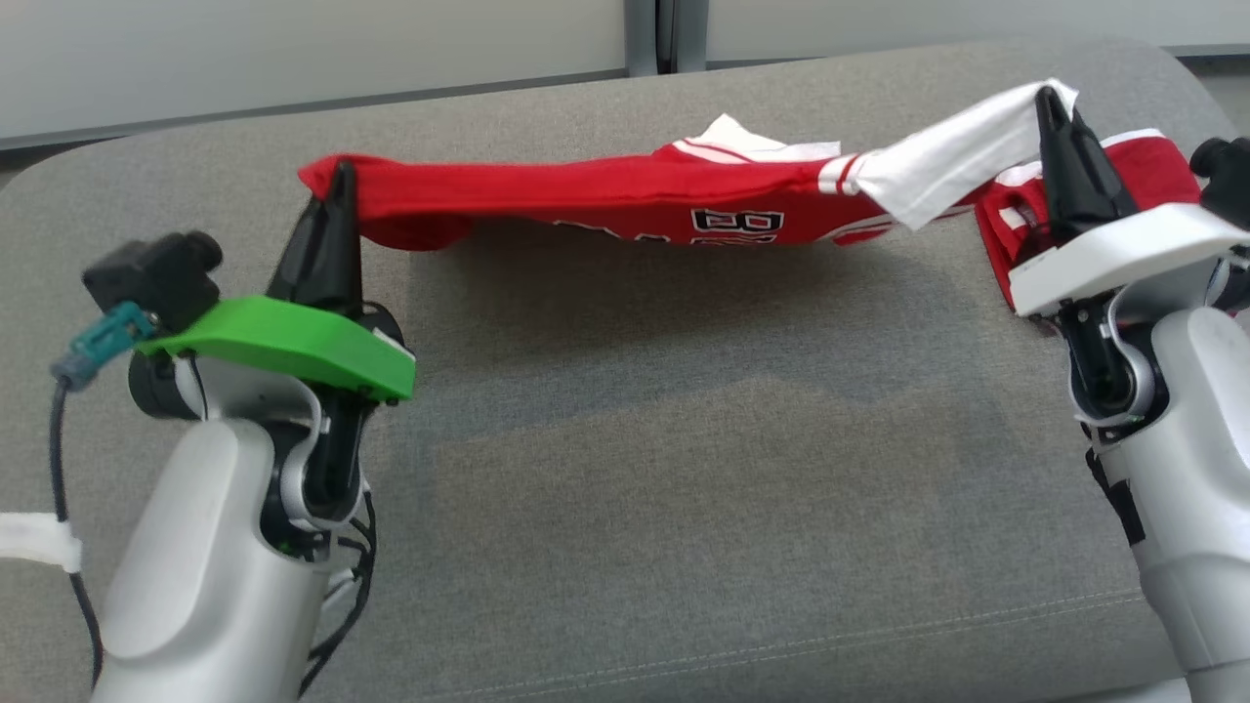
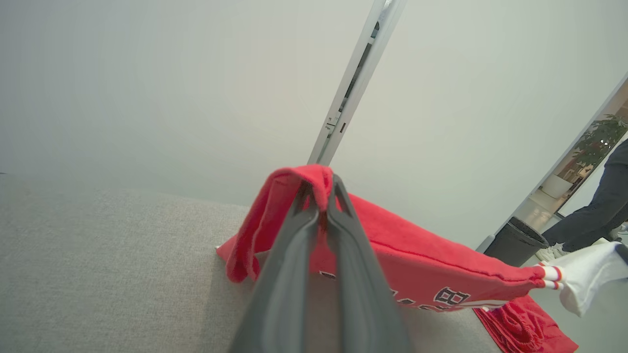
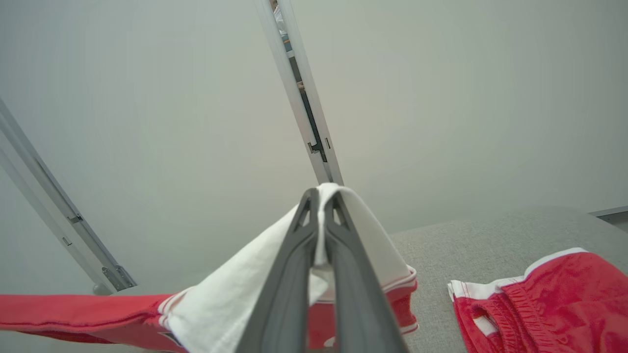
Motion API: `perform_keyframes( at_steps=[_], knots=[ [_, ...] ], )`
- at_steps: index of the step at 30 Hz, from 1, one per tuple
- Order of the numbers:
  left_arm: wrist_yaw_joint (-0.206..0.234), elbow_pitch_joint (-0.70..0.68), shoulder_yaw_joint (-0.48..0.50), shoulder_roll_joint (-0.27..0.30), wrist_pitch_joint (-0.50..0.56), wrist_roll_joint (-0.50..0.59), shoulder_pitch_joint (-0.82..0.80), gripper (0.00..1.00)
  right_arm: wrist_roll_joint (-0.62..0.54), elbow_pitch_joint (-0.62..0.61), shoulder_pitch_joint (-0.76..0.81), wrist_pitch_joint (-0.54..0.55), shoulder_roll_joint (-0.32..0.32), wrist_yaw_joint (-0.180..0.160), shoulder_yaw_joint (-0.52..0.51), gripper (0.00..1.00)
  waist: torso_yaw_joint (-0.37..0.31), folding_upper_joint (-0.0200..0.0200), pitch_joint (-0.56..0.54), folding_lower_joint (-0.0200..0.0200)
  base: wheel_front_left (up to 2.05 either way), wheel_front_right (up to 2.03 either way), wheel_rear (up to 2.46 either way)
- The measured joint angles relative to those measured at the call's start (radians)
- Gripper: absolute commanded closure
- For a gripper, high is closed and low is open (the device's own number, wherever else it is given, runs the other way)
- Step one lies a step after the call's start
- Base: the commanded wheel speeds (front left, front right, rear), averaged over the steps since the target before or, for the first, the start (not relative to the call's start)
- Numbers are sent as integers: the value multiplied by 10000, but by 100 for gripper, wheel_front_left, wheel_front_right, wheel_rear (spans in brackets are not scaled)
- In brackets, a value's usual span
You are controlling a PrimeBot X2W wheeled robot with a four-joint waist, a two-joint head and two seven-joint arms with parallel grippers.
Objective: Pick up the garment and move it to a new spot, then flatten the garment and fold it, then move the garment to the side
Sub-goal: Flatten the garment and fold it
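Two pale wall panels [image 1: 293, 49] meet at a metal post [image 1: 664, 34] behind a broad grey fabric-covered surface [image 1: 625, 439] with rounded corners and a stitched seam along its near edge. In the left wrist view the room opens at the far right, where a dark bin [image 2: 515, 242], a potted plant [image 2: 601, 139] and the dark-trousered legs of a person [image 2: 596, 211] stand beyond the wall.

The garment [image 1: 605, 195] is a red top with white striped trim and black-and-white lettering [image 1: 737, 225] along its lower edge. It hangs stretched across the far half of the surface, raised enough to throw a shadow beneath. The left gripper [image 1: 340, 181] has its fingers pinched together on the red end. The right gripper [image 1: 1053, 107] is clamped the same way on the white sleeve [image 1: 937, 161], held a little higher. Just beside the right gripper, a pair of red shorts [image 3: 549, 294] with white edging lies crumpled on the surface
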Motion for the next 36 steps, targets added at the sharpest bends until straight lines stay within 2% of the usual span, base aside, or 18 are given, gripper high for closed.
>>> perform_keyframes(
  at_steps=[11,20,26,31,36],
  knots=[
    [259,-1300,326,579,1193,4,-2171,100,-886,-2159,-1210,978,-73,0,-761,100,-278,0,-784,0,0,0,0],
    [290,-1101,242,1007,2236,82,-3798,100,-1490,-3108,-2545,2107,13,0,-1043,100,-429,0,-780,0,0,0,0],
    [259,-211,134,999,2811,-33,-4780,100,-1766,-2614,-3659,2602,71,0,-798,100,-454,0,-318,0,0,0,0],
    [244,723,50,943,2999,17,-5841,100,-2169,-1570,-4902,2606,286,0,-491,100,-464,0,336,0,0,0,0],
    [171,1912,-13,721,2801,274,-7292,100,-2915,-219,-6721,2159,349,0,-385,100,-458,0,1158,0,0,0,0]
  ],
)
